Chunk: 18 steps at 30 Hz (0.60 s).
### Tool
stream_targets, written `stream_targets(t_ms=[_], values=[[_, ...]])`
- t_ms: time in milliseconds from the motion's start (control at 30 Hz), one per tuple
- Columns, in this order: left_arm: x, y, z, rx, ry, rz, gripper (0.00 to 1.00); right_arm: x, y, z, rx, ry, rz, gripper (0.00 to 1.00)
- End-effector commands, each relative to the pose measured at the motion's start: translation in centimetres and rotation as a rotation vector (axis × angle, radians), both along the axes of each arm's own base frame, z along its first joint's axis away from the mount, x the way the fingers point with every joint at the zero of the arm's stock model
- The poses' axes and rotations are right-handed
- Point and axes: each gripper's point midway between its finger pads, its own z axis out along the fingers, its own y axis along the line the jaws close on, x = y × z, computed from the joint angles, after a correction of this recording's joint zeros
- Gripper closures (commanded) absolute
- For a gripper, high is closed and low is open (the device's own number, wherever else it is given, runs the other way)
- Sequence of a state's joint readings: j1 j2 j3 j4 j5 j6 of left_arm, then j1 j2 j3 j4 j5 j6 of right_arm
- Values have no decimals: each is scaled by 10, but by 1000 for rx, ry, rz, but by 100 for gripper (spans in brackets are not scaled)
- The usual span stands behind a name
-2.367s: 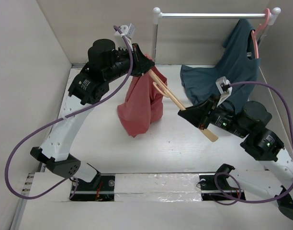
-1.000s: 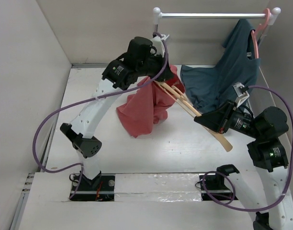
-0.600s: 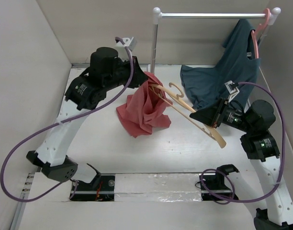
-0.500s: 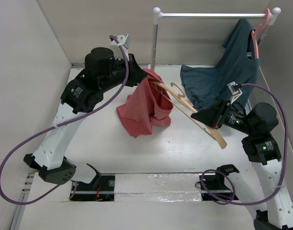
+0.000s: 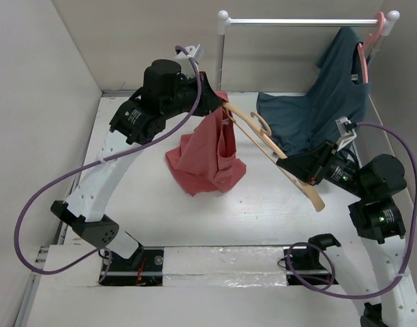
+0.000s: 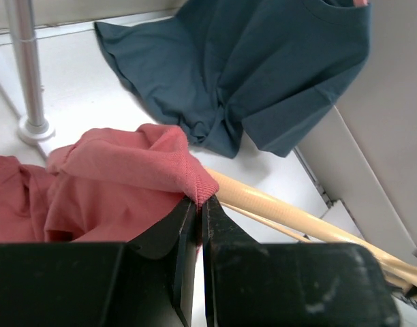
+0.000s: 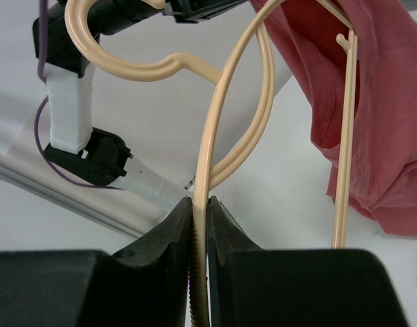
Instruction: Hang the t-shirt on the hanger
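As left hand pinches one t-shirt, right hand clamps one hanger

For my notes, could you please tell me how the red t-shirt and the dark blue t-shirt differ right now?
The red t-shirt is pinched in the left gripper, draped at the wooden hanger that the right gripper holds; the dark blue t-shirt hangs from the pink hanger on the rail. The red one is bunched; the blue one spreads wider. Both trail onto the table.
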<state>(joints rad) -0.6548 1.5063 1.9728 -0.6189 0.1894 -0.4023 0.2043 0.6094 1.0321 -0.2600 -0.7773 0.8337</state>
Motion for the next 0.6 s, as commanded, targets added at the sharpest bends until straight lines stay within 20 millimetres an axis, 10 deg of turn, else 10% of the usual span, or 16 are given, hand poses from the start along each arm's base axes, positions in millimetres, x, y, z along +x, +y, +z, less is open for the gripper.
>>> stream_targets(t_ms=[0,567], values=[[-24,-5,49,-120,-100,-95,100,11,1,15,32,-83,-22,100],[-64,-29,36,-215,-43,-271,100,79,40,19,243,-82,-80,100]])
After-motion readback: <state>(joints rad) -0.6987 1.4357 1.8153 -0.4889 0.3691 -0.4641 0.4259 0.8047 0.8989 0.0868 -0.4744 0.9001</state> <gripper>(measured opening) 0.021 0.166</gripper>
